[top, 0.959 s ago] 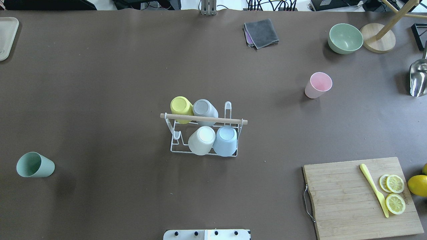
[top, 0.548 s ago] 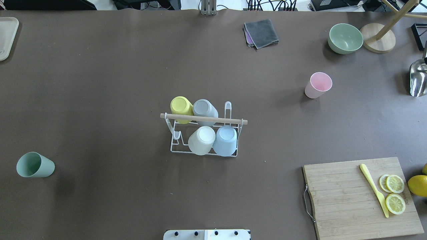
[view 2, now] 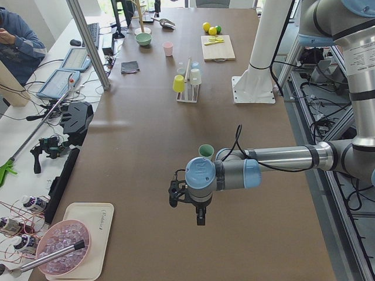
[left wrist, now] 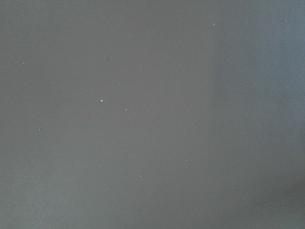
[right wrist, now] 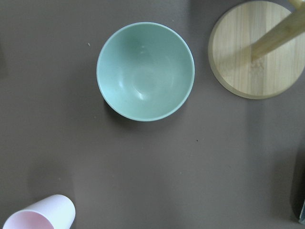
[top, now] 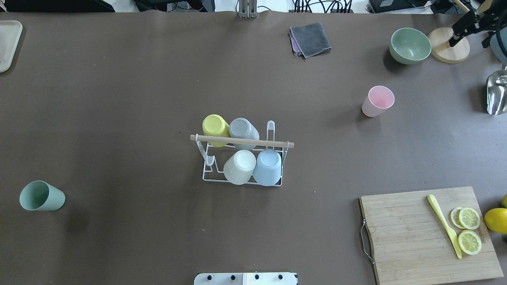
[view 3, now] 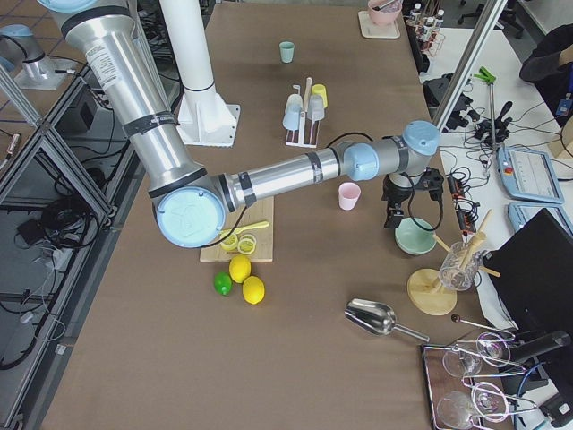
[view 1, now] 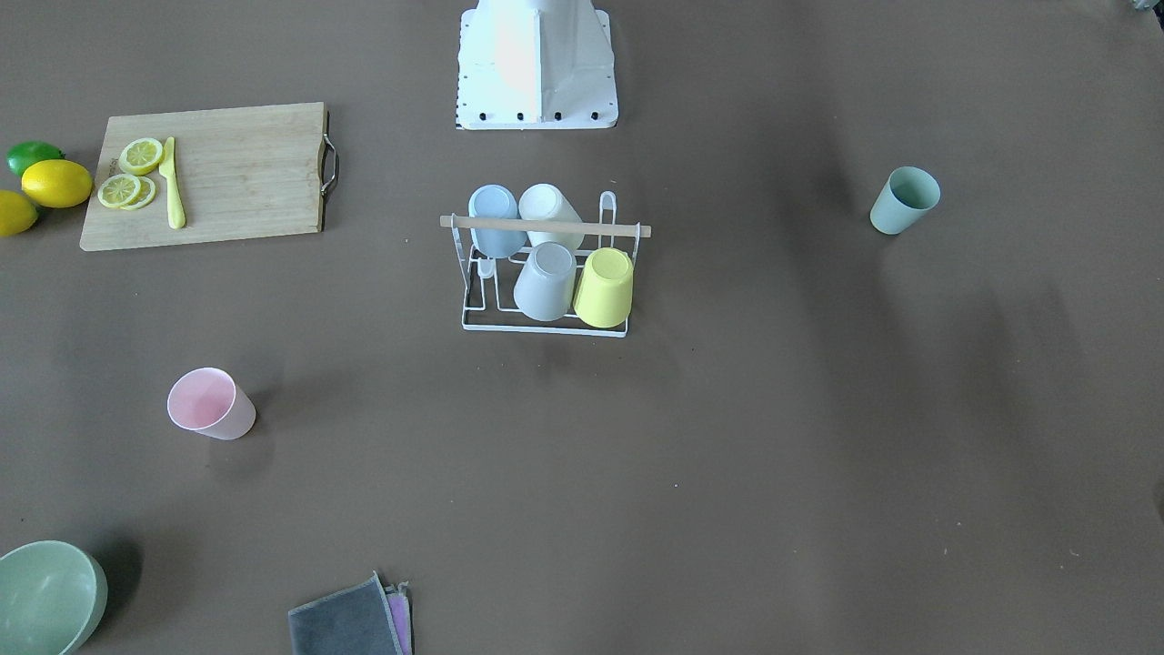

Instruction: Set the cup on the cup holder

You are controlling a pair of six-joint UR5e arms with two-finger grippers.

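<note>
The cup holder (top: pixel 241 140), a white wire rack with a wooden rod, stands mid-table with several cups upside down on its prongs: yellow, grey, white and blue. A pink cup (top: pixel 378 101) stands upright to its far right. A green cup (top: pixel 41 196) stands at the near left. My right gripper (top: pixel 473 33) hangs above the green bowl at the far right, fingers apart and empty. The pink cup shows at the bottom left of the right wrist view (right wrist: pixel 40 214). My left gripper (view 2: pixel 200 219) shows only in the exterior left view, near the green cup (view 2: pixel 205 151); it is empty, but I cannot tell whether it is open or closed.
A green bowl (top: pixel 410 45) and a round wooden stand base (top: pixel 448 44) sit at the far right. A folded grey cloth (top: pixel 310 39), a metal scoop (top: pixel 497 93), a cutting board (top: pixel 408 233) with lemon slices and a yellow knife, and a tray (top: pixel 8 43) line the edges.
My right gripper has come into the overhead view at the top right corner. The cups and the holder have not moved.
</note>
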